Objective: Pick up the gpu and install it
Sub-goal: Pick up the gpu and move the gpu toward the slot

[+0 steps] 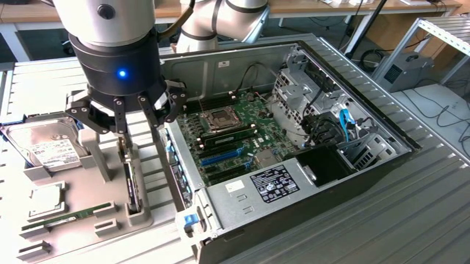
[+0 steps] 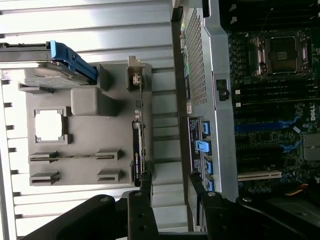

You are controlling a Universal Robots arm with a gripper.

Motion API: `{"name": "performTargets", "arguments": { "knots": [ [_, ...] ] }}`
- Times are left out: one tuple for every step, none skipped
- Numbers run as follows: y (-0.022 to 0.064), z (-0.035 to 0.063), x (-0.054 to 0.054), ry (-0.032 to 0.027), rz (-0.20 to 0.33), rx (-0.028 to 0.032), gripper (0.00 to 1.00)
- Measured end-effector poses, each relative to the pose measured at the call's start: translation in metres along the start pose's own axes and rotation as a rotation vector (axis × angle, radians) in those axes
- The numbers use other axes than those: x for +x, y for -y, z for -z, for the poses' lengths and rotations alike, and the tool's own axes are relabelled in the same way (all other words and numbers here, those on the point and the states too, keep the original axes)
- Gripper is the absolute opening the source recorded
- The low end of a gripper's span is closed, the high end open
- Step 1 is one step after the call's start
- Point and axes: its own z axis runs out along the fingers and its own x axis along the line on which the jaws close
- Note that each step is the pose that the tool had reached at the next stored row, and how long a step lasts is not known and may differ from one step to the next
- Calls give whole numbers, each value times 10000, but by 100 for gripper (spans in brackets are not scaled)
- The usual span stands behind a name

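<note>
Beside the open computer case (image 1: 220, 71), the pincer (image 2: 170, 179) is hanging part open above the grey holder (image 2: 80, 135); it is probably needing to centre both fingers (image 2: 145, 192) across the gpu (image 2: 136, 150) before closing. That card is standing on edge just beneath one finger, showing as a thin black strip.

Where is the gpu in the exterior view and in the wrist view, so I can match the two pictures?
Exterior view: the gpu stands on edge in the grey holder, on the exterior view's left, below the gripper.
Wrist view: the gpu is seen edge-on in the grey holder, between its raised block and the computer case.
Shared landmark: the hard drive at the holder's end.
</note>
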Motion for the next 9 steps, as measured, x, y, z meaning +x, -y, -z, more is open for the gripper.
{"name": "performTargets", "arguments": {
  "knots": [
    [0, -2, 0, 0, 0, 1, 42],
    [0, -6, 0, 0, 0, 0, 42],
    [1, -10, 1, 0, 0, 0, 42],
    [1, -14, 2, 0, 0, 0, 42],
    [1, -16, 2, 0, 0, 0, 42],
    [1, -19, 2, 0, 0, 0, 42],
    [1, -23, 2, 0, 0, 0, 42],
    [2, -29, 3, 0, 0, 1, 42],
    [2, -32, 3, 0, 0, 1, 42]
  ]
}}
